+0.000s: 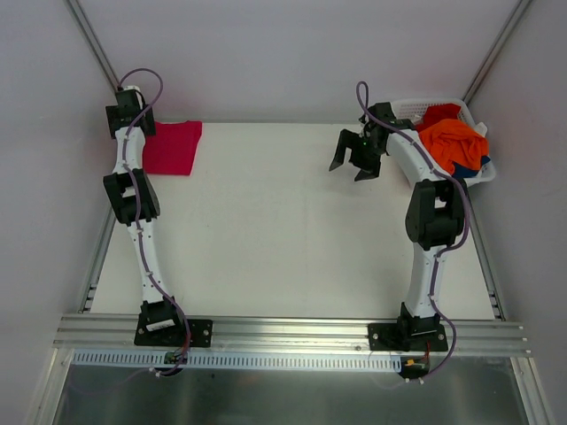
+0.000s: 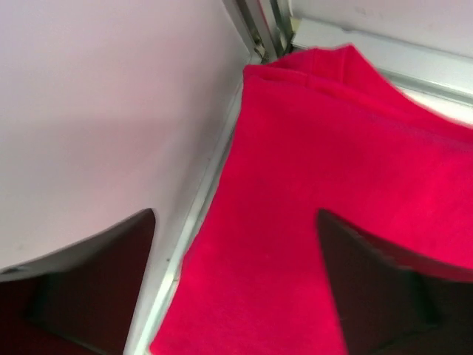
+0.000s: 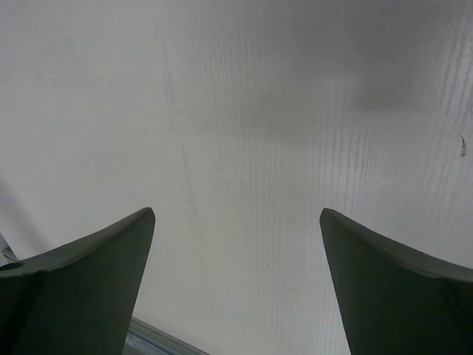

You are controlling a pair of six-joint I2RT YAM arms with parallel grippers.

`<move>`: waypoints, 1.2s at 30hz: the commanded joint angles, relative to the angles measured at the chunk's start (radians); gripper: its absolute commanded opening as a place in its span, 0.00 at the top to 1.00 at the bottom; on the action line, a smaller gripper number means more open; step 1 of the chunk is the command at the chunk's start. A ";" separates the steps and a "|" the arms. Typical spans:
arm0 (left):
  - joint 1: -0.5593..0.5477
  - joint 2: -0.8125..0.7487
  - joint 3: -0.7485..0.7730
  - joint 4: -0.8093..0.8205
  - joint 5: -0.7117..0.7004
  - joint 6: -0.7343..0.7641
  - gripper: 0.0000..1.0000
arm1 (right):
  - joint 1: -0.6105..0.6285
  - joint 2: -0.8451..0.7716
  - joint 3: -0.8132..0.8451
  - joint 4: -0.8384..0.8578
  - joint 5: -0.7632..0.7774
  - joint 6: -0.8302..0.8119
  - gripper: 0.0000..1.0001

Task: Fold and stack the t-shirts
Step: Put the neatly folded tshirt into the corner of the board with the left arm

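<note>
A folded magenta-pink t-shirt point(image 1: 173, 146) lies flat at the table's far left corner. It fills the left wrist view point(image 2: 332, 185), one corner reaching the metal edge rail. My left gripper point(image 1: 140, 122) point(image 2: 236, 214) hovers over the shirt's left edge, open, with nothing between its fingers. At the far right an orange t-shirt point(image 1: 452, 142) sits heaped on a red one point(image 1: 438, 113) and a blue one point(image 1: 469, 166). My right gripper point(image 1: 348, 170) point(image 3: 236, 211) hangs open above bare table, just left of that heap.
The heap lies in a white slotted basket point(image 1: 416, 104) at the far right corner. Metal rails point(image 1: 97, 257) run along the table's sides and near edge. White walls enclose the table on three sides.
</note>
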 commanded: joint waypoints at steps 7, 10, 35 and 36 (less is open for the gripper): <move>-0.005 -0.256 -0.143 0.058 -0.063 -0.062 0.01 | 0.017 -0.027 0.098 -0.025 -0.056 0.009 0.00; -0.019 -0.426 -0.304 0.047 0.032 -0.168 0.01 | 0.017 -0.065 0.098 0.021 -0.076 0.003 0.00; -0.090 -0.991 -1.002 -0.102 0.632 -0.642 0.01 | 0.033 -0.410 -0.319 0.478 -0.167 0.047 0.00; -0.091 -1.009 -1.028 -0.100 0.658 -0.657 0.01 | 0.031 -0.427 -0.324 0.481 -0.168 0.052 0.01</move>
